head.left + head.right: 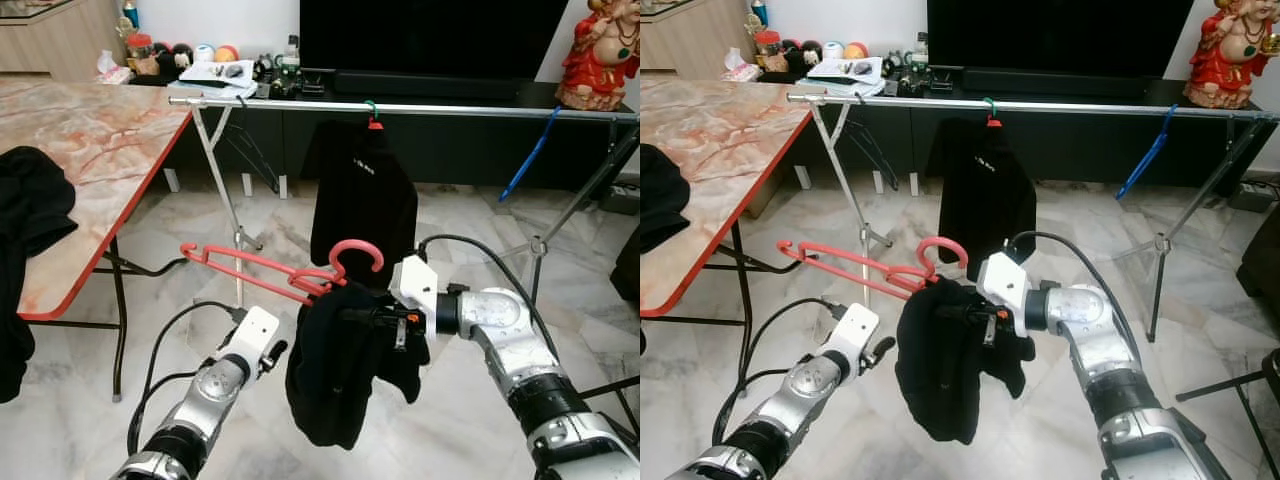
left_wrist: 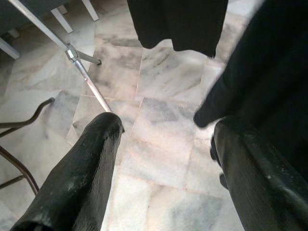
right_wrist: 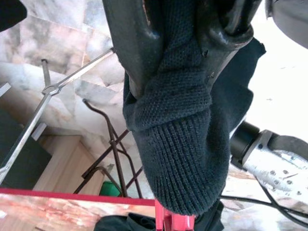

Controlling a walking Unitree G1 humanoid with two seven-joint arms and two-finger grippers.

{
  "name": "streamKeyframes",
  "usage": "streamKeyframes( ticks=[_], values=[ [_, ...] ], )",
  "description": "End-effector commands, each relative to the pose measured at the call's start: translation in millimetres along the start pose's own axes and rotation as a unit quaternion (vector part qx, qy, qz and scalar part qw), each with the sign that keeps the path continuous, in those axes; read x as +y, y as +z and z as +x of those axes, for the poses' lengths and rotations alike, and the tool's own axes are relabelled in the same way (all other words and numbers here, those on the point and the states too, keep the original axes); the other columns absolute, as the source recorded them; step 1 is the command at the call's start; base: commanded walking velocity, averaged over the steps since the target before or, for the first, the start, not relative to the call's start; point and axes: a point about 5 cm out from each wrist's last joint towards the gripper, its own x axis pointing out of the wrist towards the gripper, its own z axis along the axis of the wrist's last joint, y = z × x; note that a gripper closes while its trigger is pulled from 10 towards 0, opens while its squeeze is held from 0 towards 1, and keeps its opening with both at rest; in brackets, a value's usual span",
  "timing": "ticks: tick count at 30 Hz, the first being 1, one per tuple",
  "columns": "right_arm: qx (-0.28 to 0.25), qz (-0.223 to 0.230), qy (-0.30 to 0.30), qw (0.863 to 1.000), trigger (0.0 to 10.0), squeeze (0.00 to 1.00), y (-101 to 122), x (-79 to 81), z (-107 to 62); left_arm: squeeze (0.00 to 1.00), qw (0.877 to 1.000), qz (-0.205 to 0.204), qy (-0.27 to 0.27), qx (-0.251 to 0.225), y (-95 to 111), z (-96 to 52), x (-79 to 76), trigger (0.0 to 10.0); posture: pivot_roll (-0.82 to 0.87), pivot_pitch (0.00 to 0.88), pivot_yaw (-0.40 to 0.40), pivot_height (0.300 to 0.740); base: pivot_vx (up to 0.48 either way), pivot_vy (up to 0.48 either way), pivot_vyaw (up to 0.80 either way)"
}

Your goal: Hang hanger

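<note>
A red hanger [image 1: 262, 270] with a black knitted garment [image 1: 340, 370] draped on one end hangs in mid-air in front of me. My right gripper [image 1: 352, 316] is shut on the garment and hanger near the hook [image 1: 358, 254]; the wrist view shows dark knit cloth [image 3: 175, 115] pinched between its fingers. My left gripper [image 1: 272, 352] is lower left of the garment, open and empty; its fingers [image 2: 82, 173] frame marble floor. A silver rail [image 1: 420, 108] of a drying rack runs across ahead, with a black shirt [image 1: 362, 195] hung on it.
A marble-top table with a red edge [image 1: 90, 140] stands at left, dark cloth [image 1: 30, 215] on it. A blue hanger [image 1: 528, 155] hangs at the rail's right. Rack legs [image 1: 225, 190] cross below. A TV console [image 1: 430, 90] and red statue [image 1: 600, 50] lie behind.
</note>
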Motion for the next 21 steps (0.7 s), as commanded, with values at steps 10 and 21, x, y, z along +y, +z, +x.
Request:
streamKeyframes(
  ticks=[10, 21],
  values=[
    [-0.014, -0.019, 0.004, 1.0, 10.0, 0.0, 11, -2.4, 0.8, 0.0, 0.971, -0.058, -0.22, -0.073, 18, -6.0, -48.4, 10.0, -0.02, 0.065, -0.029, 0.74, 0.0, 0.0, 0.0],
    [-0.018, -0.02, 0.011, 1.0, 10.0, 0.0, 14, -2.4, 4.3, 0.0, 0.944, 0.046, -0.325, -0.034, 6, -16.5, -51.7, 10.0, -0.02, 0.066, -0.03, 0.74, 0.0, 0.0, 0.0]
  ],
)
